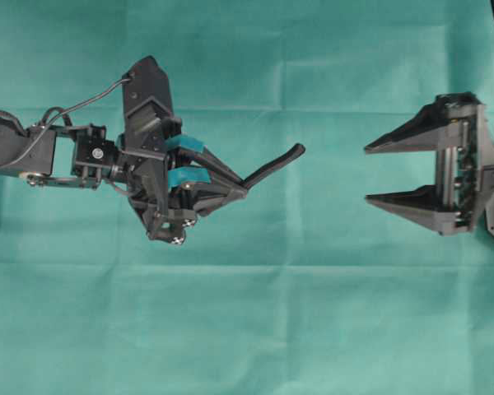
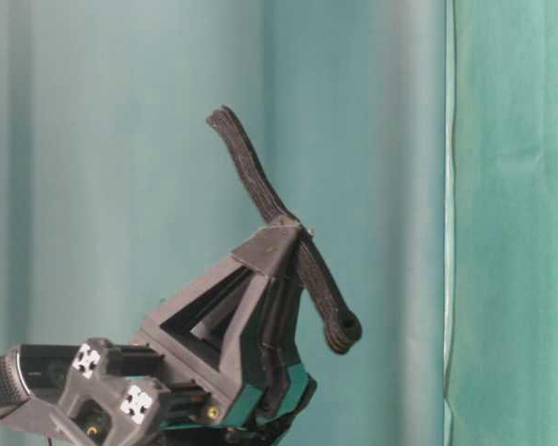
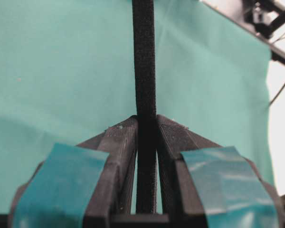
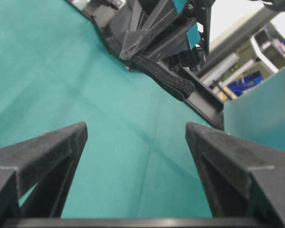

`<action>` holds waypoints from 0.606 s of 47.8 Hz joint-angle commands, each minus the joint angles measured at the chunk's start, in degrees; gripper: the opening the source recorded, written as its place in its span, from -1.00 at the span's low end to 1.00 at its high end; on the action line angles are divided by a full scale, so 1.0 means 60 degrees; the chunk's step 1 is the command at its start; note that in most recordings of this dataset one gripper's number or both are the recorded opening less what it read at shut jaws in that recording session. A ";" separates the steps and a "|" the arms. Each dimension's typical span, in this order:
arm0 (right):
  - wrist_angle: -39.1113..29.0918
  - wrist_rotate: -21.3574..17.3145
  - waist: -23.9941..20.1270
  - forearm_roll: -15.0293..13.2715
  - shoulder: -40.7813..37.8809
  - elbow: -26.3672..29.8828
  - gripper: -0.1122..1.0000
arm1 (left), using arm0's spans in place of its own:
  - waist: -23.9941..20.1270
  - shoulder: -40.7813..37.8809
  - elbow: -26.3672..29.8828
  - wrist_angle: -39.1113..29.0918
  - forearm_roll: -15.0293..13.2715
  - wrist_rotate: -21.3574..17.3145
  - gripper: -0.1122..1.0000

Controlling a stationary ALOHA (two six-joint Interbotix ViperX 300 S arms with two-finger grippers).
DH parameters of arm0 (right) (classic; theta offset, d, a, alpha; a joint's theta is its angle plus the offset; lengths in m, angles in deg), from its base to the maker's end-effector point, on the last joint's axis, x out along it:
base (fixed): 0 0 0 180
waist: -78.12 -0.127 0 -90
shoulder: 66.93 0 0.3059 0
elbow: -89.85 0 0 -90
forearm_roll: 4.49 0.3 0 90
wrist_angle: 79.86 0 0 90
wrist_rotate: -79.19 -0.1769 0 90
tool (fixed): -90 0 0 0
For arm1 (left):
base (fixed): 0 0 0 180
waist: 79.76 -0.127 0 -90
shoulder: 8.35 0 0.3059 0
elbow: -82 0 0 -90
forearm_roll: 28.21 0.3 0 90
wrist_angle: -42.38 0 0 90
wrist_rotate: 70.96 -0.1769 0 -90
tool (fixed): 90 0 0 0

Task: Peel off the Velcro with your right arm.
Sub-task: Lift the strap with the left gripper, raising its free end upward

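Velcro [image 1: 273, 167] sits clamped between the teal-taped fingers of my left gripper [image 1: 239, 188], its free end reaching right toward my right gripper [image 1: 367, 174], which hangs well apart with its jaws spread and nothing in them. The table-level view shows the strip [image 2: 288, 237] sticking out both sides of the fingertips.

We saw left gripper [image 1: 240, 191] clamped on Velcro [image 1: 273, 166]; right gripper [image 1: 368, 174] held jaws apart, well clear, above teal cloth [image 1: 247, 329].
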 commanded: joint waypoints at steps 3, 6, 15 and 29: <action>0.0366 0.0088 0.0088 0.0029 -0.0293 0.0396 0.44 | 0.0176 0.0220 0.0103 0.0278 -0.0015 0.0088 -0.62; 0.0513 0.0103 0.0190 0.0029 -0.0454 0.0454 0.43 | 0.0220 0.0220 0.0103 0.0308 -0.0015 0.0103 -0.62; 0.0864 0.0103 0.0308 0.0029 -0.0864 0.0557 0.43 | 0.0249 0.0190 0.0073 0.0322 -0.0015 0.0117 -0.62; 0.1772 0.0146 0.0322 0.0029 -0.1333 0.0718 0.43 | 0.0249 0.0117 0.0073 0.0513 -0.0015 0.0132 -0.62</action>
